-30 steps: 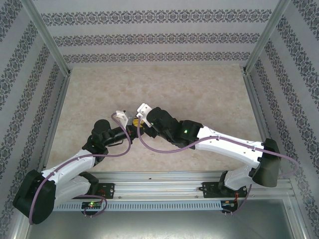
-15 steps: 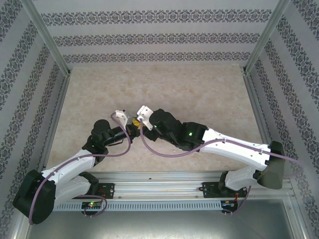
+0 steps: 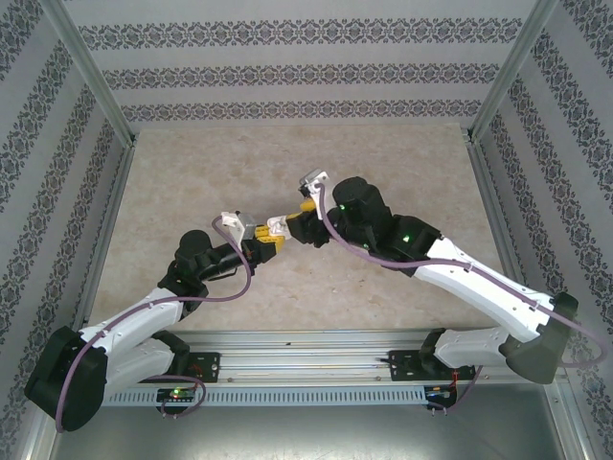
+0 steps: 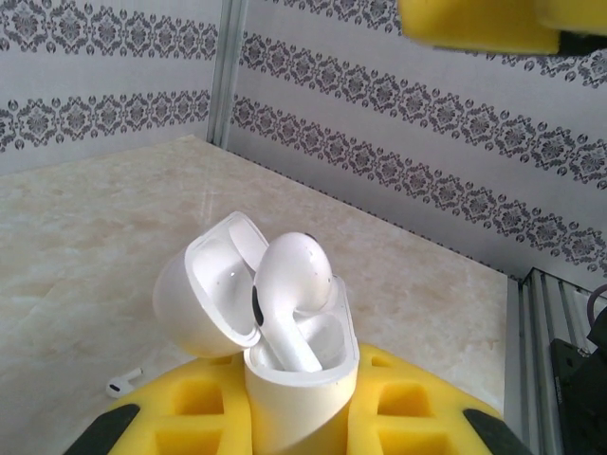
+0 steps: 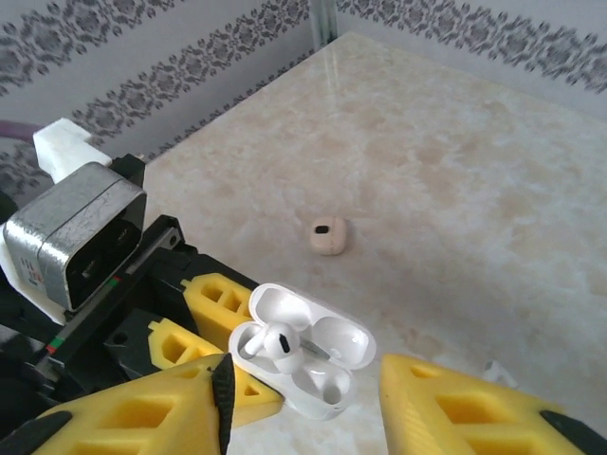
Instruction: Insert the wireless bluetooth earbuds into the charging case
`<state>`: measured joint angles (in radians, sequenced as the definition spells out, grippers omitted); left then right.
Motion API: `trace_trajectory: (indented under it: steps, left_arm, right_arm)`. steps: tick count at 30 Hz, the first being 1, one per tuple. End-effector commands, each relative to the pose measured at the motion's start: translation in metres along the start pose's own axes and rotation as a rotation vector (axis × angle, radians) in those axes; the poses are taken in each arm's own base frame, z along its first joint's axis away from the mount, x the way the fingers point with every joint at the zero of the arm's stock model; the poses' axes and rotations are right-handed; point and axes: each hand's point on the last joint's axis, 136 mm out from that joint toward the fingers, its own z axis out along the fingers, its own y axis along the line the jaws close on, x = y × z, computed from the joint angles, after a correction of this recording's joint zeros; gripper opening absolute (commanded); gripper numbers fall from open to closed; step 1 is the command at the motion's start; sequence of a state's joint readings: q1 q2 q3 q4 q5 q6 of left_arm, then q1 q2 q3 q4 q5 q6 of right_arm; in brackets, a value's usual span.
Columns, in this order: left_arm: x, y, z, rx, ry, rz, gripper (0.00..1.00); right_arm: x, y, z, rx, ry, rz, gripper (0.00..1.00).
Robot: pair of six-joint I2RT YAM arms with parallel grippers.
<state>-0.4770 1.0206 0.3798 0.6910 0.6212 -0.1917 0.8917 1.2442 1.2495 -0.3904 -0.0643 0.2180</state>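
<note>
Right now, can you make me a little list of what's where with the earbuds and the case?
charging case: lid open, gripped by the left hand
earbud in case: stem in a slot, head sticking up
other earbud: lying on the table
right hand: open, near the case
tan piece: on the table, apart

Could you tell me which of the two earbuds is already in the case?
The earbud standing stem-down in the open case, its head sticking up; the other earbud lies loose on the table.
</note>
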Motion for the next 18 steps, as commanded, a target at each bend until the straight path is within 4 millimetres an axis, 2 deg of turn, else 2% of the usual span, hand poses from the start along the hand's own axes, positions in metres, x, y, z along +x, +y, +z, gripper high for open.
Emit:
trace_trajectory:
  steps: [1, 5, 9, 18]
  left_arm:
    - [-0.020, -0.012, 0.000, 0.054, -0.079, 0.053, 0.00]
    - [-0.021, -0.016, 0.001, 0.084, -0.094, 0.058, 0.00]
    - [-0.022, -0.019, 0.001, 0.100, -0.101, 0.061, 0.00]
    - [-0.020, -0.023, -0.001, 0.124, -0.105, 0.077, 0.00]
  right_arm:
    - [0.015, 0.021, 0.009, -0.155, 0.069, 0.108, 0.42]
    - [0.023, 0.030, 0.021, -0.216, 0.119, 0.141, 0.40]
    - [0.021, 0.030, 0.025, -0.239, 0.119, 0.163, 0.37]
    - [0.016, 0.015, 0.024, -0.218, 0.092, 0.224, 0.32]
